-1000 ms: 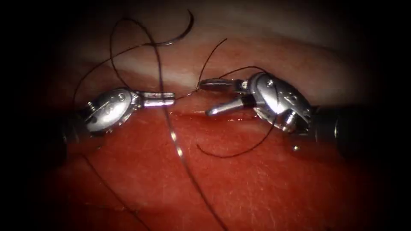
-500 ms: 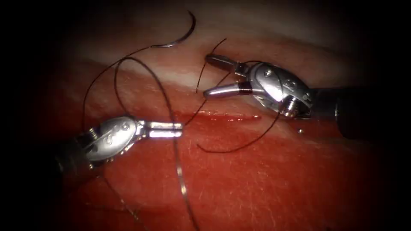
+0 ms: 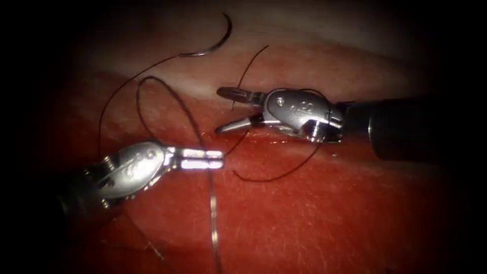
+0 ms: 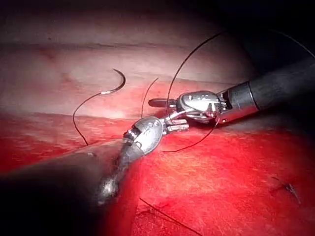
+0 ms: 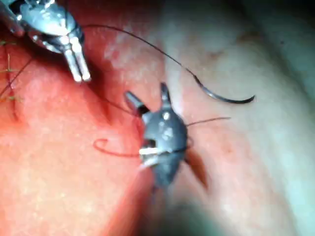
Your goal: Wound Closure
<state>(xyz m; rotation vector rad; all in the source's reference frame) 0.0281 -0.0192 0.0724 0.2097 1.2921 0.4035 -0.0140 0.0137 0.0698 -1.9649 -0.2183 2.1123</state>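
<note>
Needle (image 3: pixel 210 43) lies free on the tissue (image 3: pixel 314 213), well beyond the cut (image 3: pixel 264 138), not in it. Left tool (image 3: pixel 203 159) clamped on thread (image 3: pixel 203 129). Right tool (image 3: pixel 223 109) jaws spread, empty. Needle: light, stiff, slippery; grip mid-curve. Thread: limp, snags.

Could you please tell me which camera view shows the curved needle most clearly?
The right wrist view: the needle lies free on pale tissue, its whole curve and trailing thread visible. The endoscope view shows it dimmer, far from both tools. The left wrist view shows it smaller.
</note>
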